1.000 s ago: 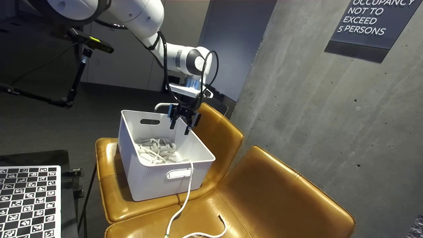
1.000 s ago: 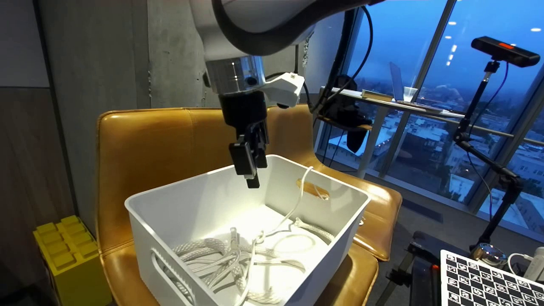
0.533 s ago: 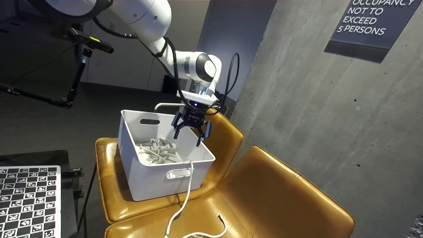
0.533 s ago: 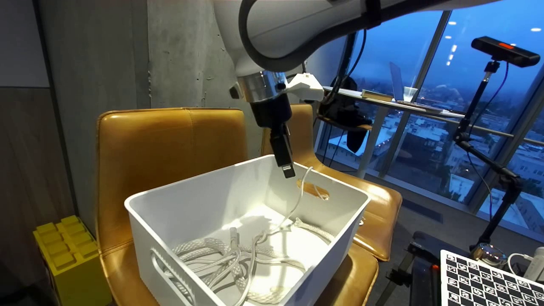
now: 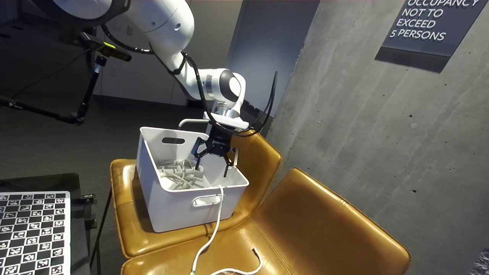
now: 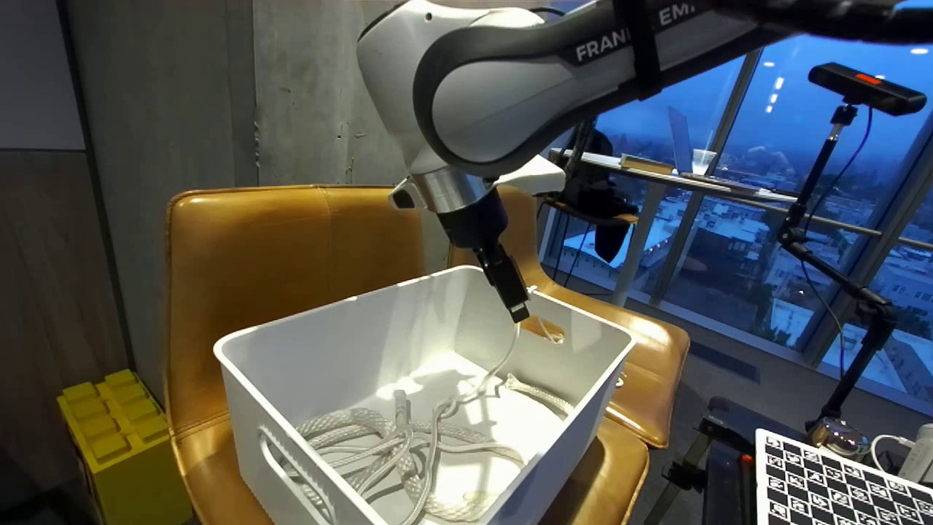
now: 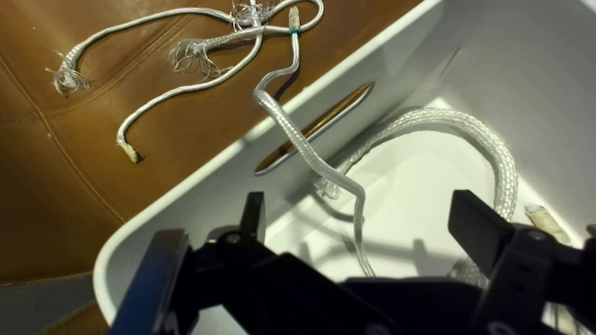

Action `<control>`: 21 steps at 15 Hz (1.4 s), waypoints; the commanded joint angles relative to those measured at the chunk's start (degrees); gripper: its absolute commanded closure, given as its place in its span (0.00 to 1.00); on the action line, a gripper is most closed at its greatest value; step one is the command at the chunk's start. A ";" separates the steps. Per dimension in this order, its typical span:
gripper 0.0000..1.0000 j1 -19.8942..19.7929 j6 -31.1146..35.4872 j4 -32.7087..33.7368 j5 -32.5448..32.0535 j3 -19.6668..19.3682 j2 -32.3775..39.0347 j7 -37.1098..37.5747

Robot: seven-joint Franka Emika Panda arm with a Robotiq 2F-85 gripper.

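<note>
One rope (image 7: 306, 150) crosses bin (image 5: 172, 212) rim; end effector (image 5: 211, 172) spread wide nearby.

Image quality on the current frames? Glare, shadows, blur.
In an exterior view, near-white patches and shadows inside the bin; wrist view, gripper mostly near-black, shadows across the bin's bottom, rope weave readable; in an exterior view, highlights on the tan chair, dim left side, occupancy sign legible but cropped.

Arm (image 6: 503, 109), one: white with dark trim, reaching down. Wrist (image 6: 452, 191), silver-collared: tilted. Gripper (image 5: 212, 168), black, two-fingered: pointing obliquely downward, fingers (image 7: 252, 215) spread wide apart.
</note>
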 commanded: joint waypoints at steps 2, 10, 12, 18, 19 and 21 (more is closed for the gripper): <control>0.00 1.38 2.19 -5.04 -4.11 0.40 -0.30 -1.76; 0.07 1.28 3.87 -10.72 -11.86 0.28 -1.48 -2.32; 0.35 0.80 4.19 -12.46 -12.66 0.49 -1.90 -1.91; 0.80 -1.67 7.32 -20.93 -13.42 0.59 -5.37 -0.34; 0.88 -1.99 8.35 -22.77 -13.69 0.65 -6.64 0.12; 1.00 -2.72 10.00 -27.00 -13.68 0.76 -9.42 1.08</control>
